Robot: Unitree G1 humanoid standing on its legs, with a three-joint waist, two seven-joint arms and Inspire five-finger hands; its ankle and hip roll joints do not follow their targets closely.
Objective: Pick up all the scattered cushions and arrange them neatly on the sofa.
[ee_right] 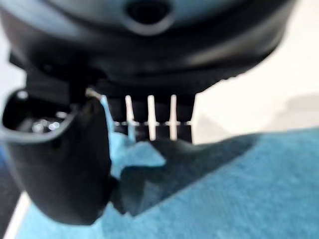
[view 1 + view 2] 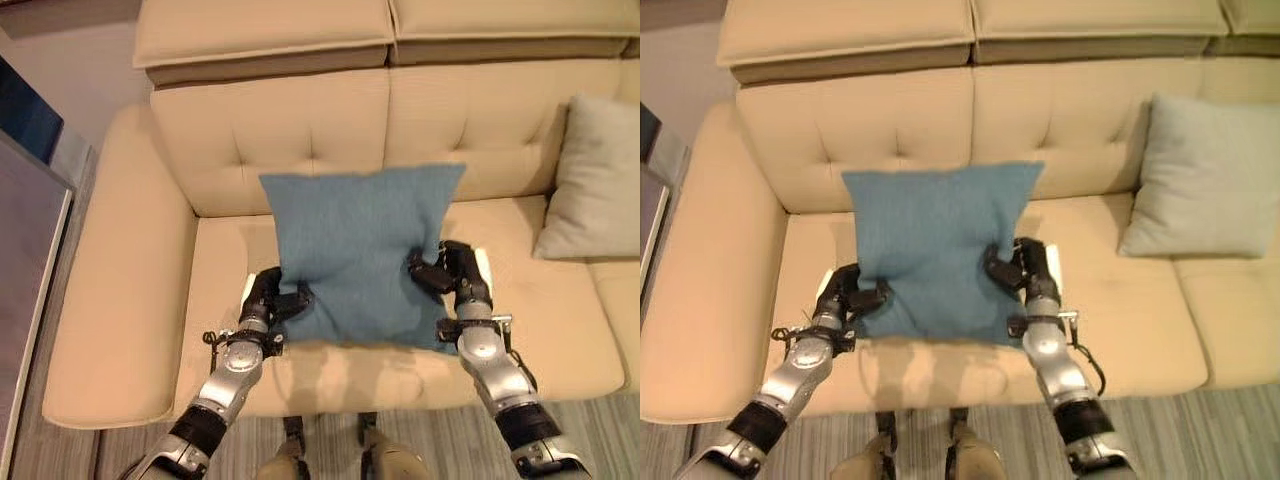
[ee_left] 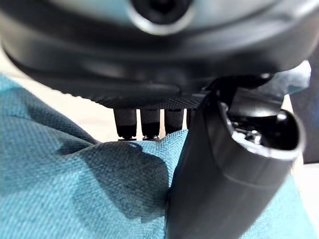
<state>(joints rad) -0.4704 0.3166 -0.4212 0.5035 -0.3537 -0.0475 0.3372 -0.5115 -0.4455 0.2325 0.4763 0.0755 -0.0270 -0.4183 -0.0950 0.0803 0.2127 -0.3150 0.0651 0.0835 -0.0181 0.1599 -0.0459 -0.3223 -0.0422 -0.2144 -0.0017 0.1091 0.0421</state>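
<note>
Both hands, left hand (image 2: 268, 298) and right hand (image 2: 452, 268), pinch the lower side edges of the square teal fabric cushion (image 2: 355, 250), held in the air above the seat of the cream leather sofa (image 2: 130, 290). A pale grey cushion (image 2: 595, 185) rests further right.

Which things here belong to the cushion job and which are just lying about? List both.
Job:
- blue cushion, held over the seat, pinched at both lower sides
- left hand and right hand, both gripping it
- sofa
- grey cushion, leaning on the backrest to the right

Lying about:
- dark table beside the sofa's armrest
</note>
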